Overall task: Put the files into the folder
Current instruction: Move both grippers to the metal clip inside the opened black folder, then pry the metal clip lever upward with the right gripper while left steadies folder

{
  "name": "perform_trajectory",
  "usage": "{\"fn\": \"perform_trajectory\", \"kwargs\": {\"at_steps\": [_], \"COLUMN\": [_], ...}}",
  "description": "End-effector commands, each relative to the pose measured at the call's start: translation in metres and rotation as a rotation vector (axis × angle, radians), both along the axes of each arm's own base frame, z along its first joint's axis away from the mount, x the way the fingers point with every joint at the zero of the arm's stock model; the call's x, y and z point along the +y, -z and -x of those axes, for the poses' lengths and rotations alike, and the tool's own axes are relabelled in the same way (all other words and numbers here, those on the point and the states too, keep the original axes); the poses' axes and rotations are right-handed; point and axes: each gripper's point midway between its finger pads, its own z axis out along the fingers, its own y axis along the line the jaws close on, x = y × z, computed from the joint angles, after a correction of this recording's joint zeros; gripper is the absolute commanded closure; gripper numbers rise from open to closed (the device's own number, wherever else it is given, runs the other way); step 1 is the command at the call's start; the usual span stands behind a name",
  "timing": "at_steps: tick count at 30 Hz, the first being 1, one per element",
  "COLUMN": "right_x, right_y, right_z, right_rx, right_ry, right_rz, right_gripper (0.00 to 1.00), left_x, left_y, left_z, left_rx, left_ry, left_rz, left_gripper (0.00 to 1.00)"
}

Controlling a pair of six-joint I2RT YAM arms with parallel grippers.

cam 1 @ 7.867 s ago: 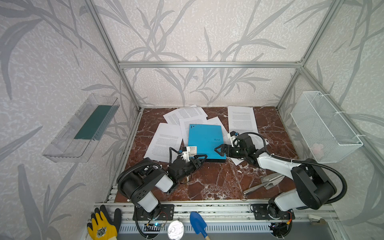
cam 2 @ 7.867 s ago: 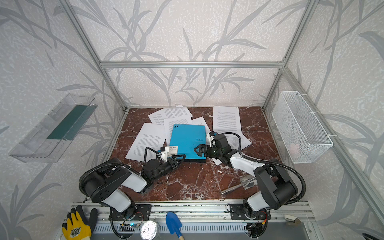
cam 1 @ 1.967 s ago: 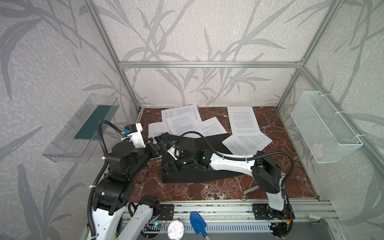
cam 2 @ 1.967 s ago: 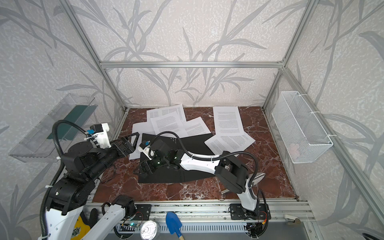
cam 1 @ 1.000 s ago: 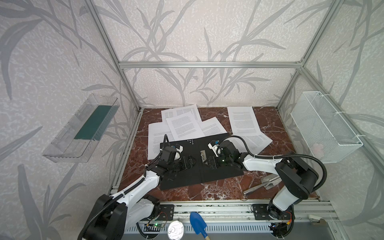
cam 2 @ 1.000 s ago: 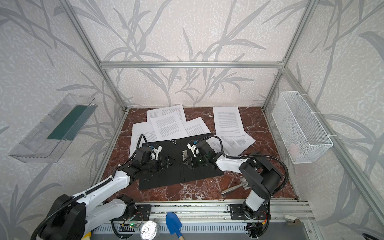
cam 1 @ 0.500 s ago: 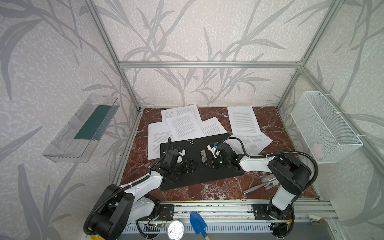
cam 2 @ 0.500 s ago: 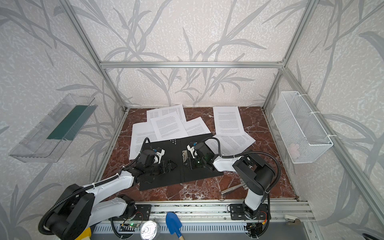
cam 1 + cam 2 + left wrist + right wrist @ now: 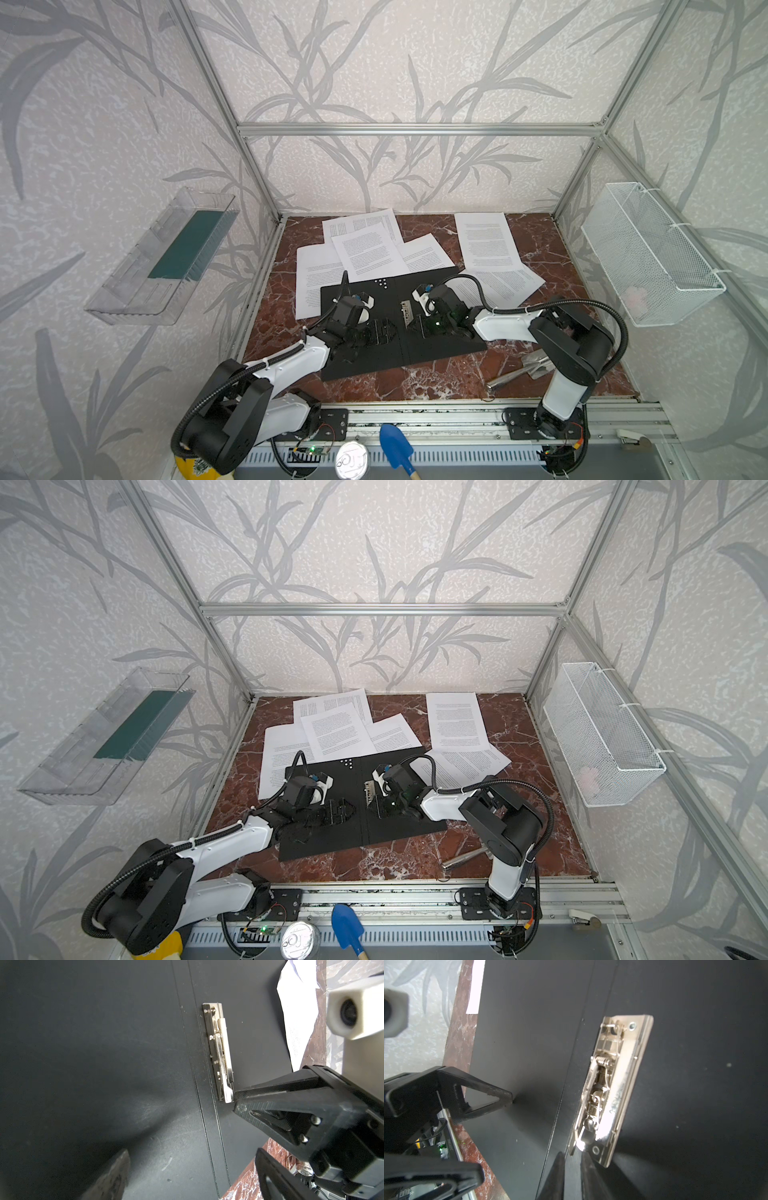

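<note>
Folder (image 9: 432, 353) lies open on the marbled counter (image 9: 415, 384), matte black inside up. The right pincer (image 9: 415, 328), narrow, flanks its shiny metal clip's (image 9: 612, 1088) lever tip; grip unclear. The left pincer (image 9: 384, 332), spread wide, touches the left leaf. White printed files (image 9: 370, 253) lie scattered behind.

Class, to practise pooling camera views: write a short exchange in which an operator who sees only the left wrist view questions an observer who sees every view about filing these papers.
Operator: I mostly see the folder's black inside and its clip. Where are the files?
Observer: Six files lie loose on the table around the open folder's far edge; none is inside.
Operator: Is my left hand open?
Observer: Yes, the left hand is wide open, one fingertip resting on the folder's left half.
</note>
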Motion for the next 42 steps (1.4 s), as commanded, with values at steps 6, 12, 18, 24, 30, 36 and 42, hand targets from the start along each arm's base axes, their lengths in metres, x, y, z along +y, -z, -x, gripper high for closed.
{"fn": "perform_trajectory", "kwargs": {"at_steps": [6, 12, 18, 24, 30, 36, 42], "right_x": [0.008, 0.011, 0.01, -0.003, -0.025, -0.048, -0.056], "right_y": [-0.002, 0.0, 0.007, 0.024, 0.053, 0.081, 0.094], "right_z": [-0.006, -0.008, -0.006, -0.004, 0.007, 0.013, 0.015], "right_rx": [0.005, 0.017, 0.028, 0.022, 0.05, 0.054, 0.063], "right_ry": [0.011, 0.014, 0.014, 0.025, 0.037, 0.069, 0.079], "right_rz": [0.007, 0.003, 0.013, 0.076, 0.165, 0.26, 0.31], "right_gripper": [0.83, 0.89, 0.94, 1.0, 1.0, 1.0, 1.0], "left_x": [0.017, 0.017, 0.019, 0.026, 0.029, 0.036, 0.037], "left_y": [0.025, 0.024, 0.024, 0.029, 0.032, 0.033, 0.034], "left_z": [0.02, 0.021, 0.021, 0.02, 0.02, 0.019, 0.019], "left_rx": [0.098, 0.092, 0.091, 0.106, 0.113, 0.111, 0.113], "left_ry": [-0.013, -0.013, -0.019, -0.045, -0.055, -0.072, -0.075], "left_rz": [-0.104, -0.105, -0.11, -0.152, -0.177, -0.211, -0.217], "left_gripper": [0.04, 0.04, 0.04, 0.04, 0.03, 0.03, 0.03]}}
